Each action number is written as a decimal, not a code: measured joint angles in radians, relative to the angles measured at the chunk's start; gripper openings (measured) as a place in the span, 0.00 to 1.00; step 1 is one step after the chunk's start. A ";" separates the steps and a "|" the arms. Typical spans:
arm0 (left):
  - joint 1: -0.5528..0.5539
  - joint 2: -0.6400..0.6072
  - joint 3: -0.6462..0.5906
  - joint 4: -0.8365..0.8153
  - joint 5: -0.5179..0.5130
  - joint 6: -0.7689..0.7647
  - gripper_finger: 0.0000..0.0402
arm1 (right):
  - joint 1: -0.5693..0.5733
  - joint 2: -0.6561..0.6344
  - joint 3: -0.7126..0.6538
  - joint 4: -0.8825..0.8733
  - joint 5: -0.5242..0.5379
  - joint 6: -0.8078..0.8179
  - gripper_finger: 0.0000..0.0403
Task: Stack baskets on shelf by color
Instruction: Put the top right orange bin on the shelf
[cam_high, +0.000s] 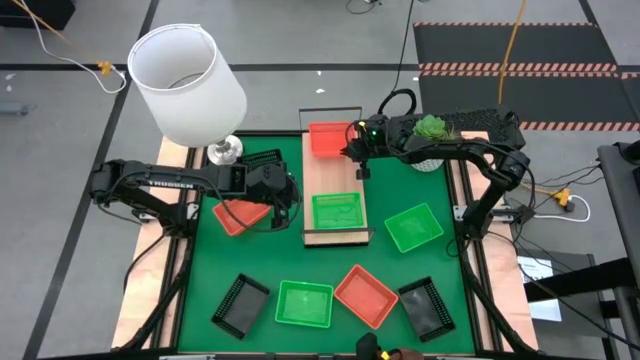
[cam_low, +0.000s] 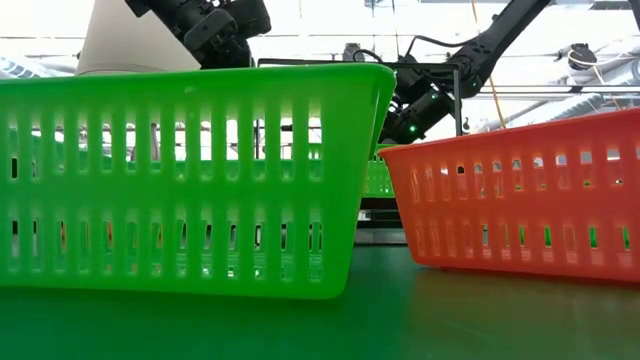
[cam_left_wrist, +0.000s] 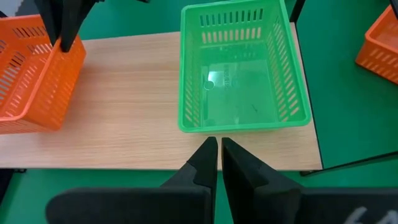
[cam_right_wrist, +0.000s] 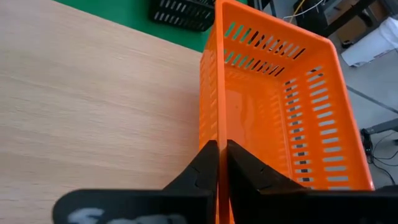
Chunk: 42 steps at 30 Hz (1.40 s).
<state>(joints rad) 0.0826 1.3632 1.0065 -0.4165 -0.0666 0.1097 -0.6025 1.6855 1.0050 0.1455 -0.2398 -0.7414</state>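
Note:
The light-wood shelf (cam_high: 335, 180) lies on the green mat, running near to far. An orange basket (cam_high: 325, 138) stands on its far end and a green basket (cam_high: 337, 212) on its near end. My right gripper (cam_high: 354, 150) is shut on the orange basket's near wall. My left gripper (cam_high: 290, 200) hovers just left of the shelf, level with the green basket (cam_left_wrist: 242, 68), fingers shut and touching nothing. Another orange basket (cam_high: 240, 215) lies on the mat under the left arm. My right gripper pinches the orange basket's near wall at its rim, one finger inside the basket and one outside. The fingers (cam_left_wrist: 62, 28) come from above, slanting in from the table's right. The basket stands upright with its bottom on the shelf's far end.
On the mat lie a green basket (cam_high: 413, 227) right of the shelf, a black one (cam_high: 262, 160) at far left, and along the near edge black (cam_high: 240, 305), green (cam_high: 304, 303), orange (cam_high: 365, 295) and black (cam_high: 427, 307) baskets. A white lamp (cam_high: 190, 80) and potted plant (cam_high: 432, 130) stand at the far edge.

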 joint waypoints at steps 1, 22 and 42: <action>0.000 0.000 0.000 0.000 0.000 0.000 0.06 | 0.000 0.000 0.000 0.000 0.000 0.000 0.03; 0.000 0.000 0.000 0.001 0.000 -0.003 0.06 | 0.000 0.000 0.000 -0.012 0.000 0.011 0.16; 0.000 0.000 0.000 -0.008 0.000 0.000 0.06 | 0.002 -0.133 0.000 -0.113 0.044 0.251 0.29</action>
<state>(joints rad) 0.0826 1.3632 1.0061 -0.4241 -0.0663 0.1093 -0.6003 1.5525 1.0046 0.0323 -0.1953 -0.4901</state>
